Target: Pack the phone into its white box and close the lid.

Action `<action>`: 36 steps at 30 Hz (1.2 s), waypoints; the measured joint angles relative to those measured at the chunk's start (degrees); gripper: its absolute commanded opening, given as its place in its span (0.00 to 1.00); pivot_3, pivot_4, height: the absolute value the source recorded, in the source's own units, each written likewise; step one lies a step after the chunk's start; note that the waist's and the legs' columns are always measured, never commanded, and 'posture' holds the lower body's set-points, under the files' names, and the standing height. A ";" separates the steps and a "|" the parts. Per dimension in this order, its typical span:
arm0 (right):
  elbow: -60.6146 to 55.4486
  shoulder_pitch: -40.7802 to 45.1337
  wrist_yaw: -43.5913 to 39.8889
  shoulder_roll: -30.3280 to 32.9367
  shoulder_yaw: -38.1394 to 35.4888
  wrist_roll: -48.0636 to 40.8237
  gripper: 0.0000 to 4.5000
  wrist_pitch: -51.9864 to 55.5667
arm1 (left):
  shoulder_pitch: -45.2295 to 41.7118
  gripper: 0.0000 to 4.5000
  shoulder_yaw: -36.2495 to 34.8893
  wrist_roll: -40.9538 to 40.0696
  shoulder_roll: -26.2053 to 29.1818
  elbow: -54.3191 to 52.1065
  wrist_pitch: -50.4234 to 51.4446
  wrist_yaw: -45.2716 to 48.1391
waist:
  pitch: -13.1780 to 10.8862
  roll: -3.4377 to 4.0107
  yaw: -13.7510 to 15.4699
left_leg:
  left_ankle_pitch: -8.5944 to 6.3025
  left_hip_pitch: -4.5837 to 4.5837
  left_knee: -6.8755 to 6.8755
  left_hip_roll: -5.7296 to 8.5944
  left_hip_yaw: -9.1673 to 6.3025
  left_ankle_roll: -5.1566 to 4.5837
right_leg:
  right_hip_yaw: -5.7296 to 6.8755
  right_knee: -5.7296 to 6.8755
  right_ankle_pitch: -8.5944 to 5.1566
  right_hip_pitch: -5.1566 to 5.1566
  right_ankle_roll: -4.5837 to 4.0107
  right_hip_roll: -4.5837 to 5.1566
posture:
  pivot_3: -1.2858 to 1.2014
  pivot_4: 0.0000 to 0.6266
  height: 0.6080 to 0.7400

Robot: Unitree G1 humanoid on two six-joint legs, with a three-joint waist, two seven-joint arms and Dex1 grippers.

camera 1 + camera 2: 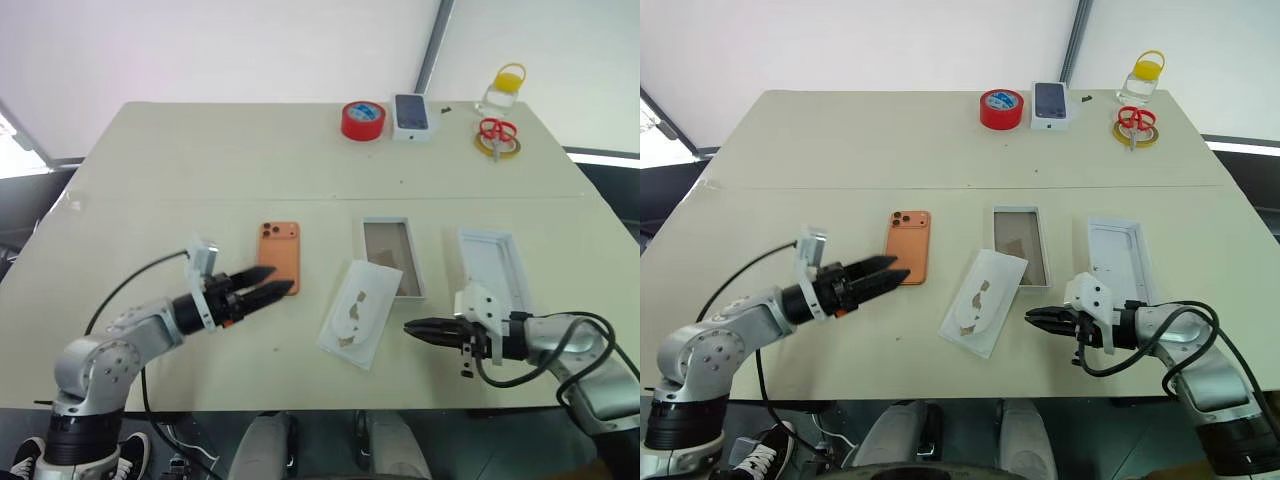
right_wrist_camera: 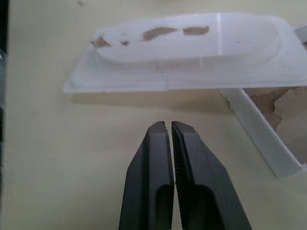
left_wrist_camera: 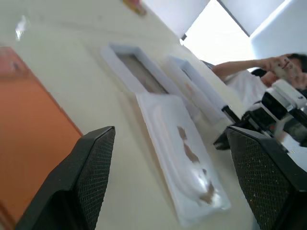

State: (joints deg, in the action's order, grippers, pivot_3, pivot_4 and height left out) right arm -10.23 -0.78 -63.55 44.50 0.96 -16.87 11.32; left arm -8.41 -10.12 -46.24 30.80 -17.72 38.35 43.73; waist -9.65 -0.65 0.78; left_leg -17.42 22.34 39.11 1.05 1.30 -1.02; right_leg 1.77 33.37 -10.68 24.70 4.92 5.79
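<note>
We see the phone (image 1: 278, 256) lying just beyond our released left gripper (image 1: 270, 281); our right gripper (image 1: 412, 327), clenched and empty, hovers near the white box (image 1: 391, 256).

No legible text, label, brand, number or sign found on any object on beige table (image 1: 200, 170).

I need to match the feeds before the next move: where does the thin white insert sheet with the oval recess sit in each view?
Left eye view: insert sheet, lower centre, tilted, overlapping the near corner of the white box.
Right eye view: insert sheet, lower centre, between the two tools.
Left wrist view: insert sheet, centre, running away toward the box.
Right wrist view: insert sheet, across the top, beyond the shut right tool.
Shared landmark: the white box's corner at the sheet's end.
</note>
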 measured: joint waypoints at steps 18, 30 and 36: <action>-1.67 4.94 1.41 -3.17 2.83 -3.58 0.01 5.67 | 2.51 0.87 4.03 19.69 -0.03 13.55 -37.26 16.46 | -0.06 0.01 -0.04 | -0.01 0.11 -0.03 -0.02 0.03 -0.04 | -0.01 -0.05 0.03 0.09 0.00 0.15 | 0.52 0.24 1.00; -5.76 10.89 3.95 -4.36 3.84 -5.17 0.01 9.43 | 3.61 0.87 4.84 20.58 -0.26 13.26 -37.30 15.74 | -0.13 -0.07 0.02 | -0.01 0.11 -0.01 0.03 0.04 -0.04 | 0.04 -0.06 0.03 0.07 0.00 0.11 | 0.52 0.24 1.00; -2.40 7.51 0.87 0.44 2.29 -3.46 0.01 5.88 | 5.48 0.87 5.28 20.45 -0.13 11.80 -35.80 16.12 | -0.15 -0.09 0.00 | -0.01 0.11 -0.01 0.04 0.04 -0.05 | 0.04 -0.08 0.03 0.06 0.00 0.10 | 0.52 0.24 1.00</action>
State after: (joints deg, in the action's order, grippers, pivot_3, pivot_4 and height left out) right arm -12.63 6.73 -62.68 44.94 3.25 -20.33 17.19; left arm -2.93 -4.84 -25.79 30.67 -5.92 2.55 59.85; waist -9.79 -0.75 0.79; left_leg -17.43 22.45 39.10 1.09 1.35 -1.07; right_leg 1.80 33.29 -10.64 24.76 4.93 5.89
